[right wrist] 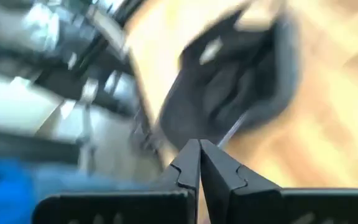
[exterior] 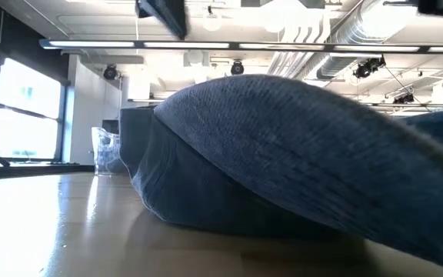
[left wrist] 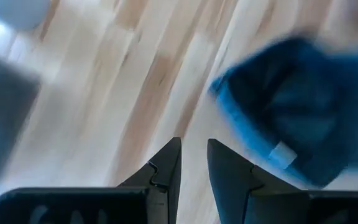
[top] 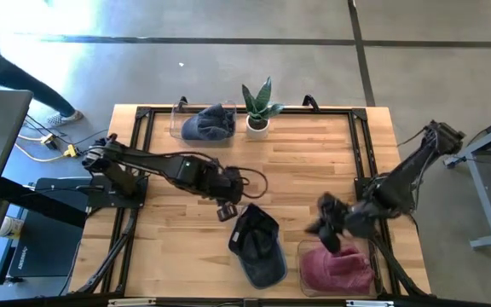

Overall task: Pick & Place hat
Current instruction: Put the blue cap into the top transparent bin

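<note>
Wooden table planks, pale and striped, fill the middle of the overhead frame. Lower centre lies a dark blue cap, soft cloth, open side up, brim pointing down-frame. The table-level camera shows its rounded woven side up close, hiding much else. A red cap sits lower right, a grey-blue one at upper centre beside a potted plant. The left gripper, just up-left of the dark cap, stands slightly parted, empty. The right gripper, above the red cap, is closed on nothing.
</note>
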`<state>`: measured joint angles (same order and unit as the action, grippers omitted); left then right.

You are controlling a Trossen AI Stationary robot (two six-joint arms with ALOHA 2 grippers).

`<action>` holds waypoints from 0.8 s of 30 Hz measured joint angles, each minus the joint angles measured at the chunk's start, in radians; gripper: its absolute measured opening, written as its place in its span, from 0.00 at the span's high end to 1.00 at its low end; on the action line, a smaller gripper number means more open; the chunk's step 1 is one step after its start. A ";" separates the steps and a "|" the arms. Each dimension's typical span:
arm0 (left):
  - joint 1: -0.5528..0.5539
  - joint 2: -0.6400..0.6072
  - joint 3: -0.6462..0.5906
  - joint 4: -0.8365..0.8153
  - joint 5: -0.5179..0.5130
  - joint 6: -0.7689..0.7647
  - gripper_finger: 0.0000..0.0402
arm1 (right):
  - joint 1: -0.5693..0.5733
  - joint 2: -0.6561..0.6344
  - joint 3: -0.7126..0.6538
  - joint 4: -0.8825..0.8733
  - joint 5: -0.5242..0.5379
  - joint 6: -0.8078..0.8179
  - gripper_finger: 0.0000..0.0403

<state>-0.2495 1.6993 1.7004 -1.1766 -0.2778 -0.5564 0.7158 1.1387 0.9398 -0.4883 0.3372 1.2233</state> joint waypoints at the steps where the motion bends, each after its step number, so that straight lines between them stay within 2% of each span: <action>1: 0.001 -0.009 -0.019 0.046 -0.002 -0.027 0.82 | -0.029 -0.013 0.000 -0.007 0.028 -0.030 0.98; 3: 0.000 -0.035 -0.086 0.084 -0.006 -0.067 0.82 | -0.101 -0.035 0.000 -0.007 0.040 -0.078 0.98; 5: 0.001 -0.046 -0.158 0.107 0.008 -0.109 0.82 | -0.177 -0.050 0.000 -0.007 0.003 -0.110 0.98; 9: 0.021 -0.048 -0.301 0.187 0.033 -0.180 0.82 | -0.309 -0.053 0.000 -0.007 -0.119 -0.130 0.94; 12: 0.022 -0.073 -0.405 0.271 0.052 -0.207 0.82 | -0.377 -0.045 0.000 -0.006 -0.236 -0.143 0.88; 17: 0.019 -0.130 -0.599 0.480 0.083 -0.245 0.82 | -0.437 -0.017 0.000 0.018 -0.349 -0.149 0.72; 22: 0.021 -0.260 -0.780 0.694 0.091 -0.268 0.82 | -0.448 0.035 0.000 0.082 -0.374 -0.102 0.59; 24: 0.026 -0.302 -0.823 0.700 0.086 -0.264 0.82 | -0.447 0.065 0.000 0.124 -0.375 -0.081 0.56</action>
<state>-0.2237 1.3978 0.8778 -0.4768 -0.1919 -0.8209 0.2686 1.2040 0.9398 -0.3648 -0.0373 1.1423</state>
